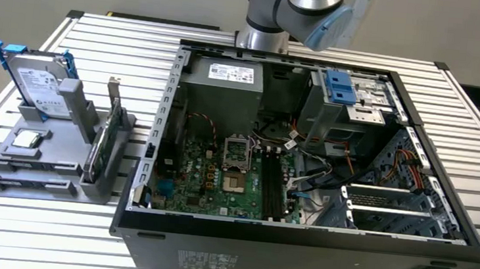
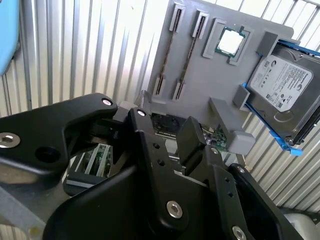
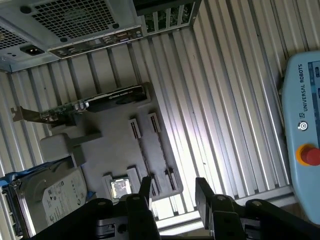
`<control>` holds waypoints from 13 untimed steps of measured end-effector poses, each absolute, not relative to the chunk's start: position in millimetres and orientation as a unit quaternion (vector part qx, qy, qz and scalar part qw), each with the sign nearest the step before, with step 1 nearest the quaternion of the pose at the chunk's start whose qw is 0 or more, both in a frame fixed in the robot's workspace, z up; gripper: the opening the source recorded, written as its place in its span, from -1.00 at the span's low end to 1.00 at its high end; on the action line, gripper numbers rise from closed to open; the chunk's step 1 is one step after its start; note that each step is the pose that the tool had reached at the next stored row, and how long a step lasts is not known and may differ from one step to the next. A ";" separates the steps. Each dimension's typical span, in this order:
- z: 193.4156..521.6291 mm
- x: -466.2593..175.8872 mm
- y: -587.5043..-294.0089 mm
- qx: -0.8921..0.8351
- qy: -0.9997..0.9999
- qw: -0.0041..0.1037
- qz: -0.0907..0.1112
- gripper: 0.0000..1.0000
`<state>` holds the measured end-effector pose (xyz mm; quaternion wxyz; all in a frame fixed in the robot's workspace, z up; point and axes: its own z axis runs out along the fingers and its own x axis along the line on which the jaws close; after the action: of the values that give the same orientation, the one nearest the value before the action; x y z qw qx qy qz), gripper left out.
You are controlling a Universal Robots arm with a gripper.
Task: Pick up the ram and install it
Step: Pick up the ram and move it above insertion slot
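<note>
Lying on edge along the holder (image 2: pixel 200 85), the ram (image 2: pixel 167 56) sits near the spread, empty end effector (image 3: pixel 173 184).

I see a big black open computer case (image 1: pixel 299 256) on a silver slatted metal table (image 1: pixel 479 124). Beside it, on the exterior view's left, a grey plastic holder tray (image 1: pixel 49 190) carries a silver hard drive in blue rails (image 1: pixel 40 85), a small square silver chip (image 1: pixel 28 139) lying flat, and a green card with a metal bracket (image 1: pixel 108 136), nearest the case.
</note>
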<state>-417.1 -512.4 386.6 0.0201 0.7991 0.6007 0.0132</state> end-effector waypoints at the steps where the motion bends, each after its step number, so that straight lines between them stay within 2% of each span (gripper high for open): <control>1: 386.6 -417.1 -512.4 0.799 0.601 0.020 0.013 1.00; 13: 384.7 -417.0 -512.4 0.782 0.622 0.019 0.014 1.00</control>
<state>-417.0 -512.4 384.7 0.0195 0.7825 0.6222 0.0135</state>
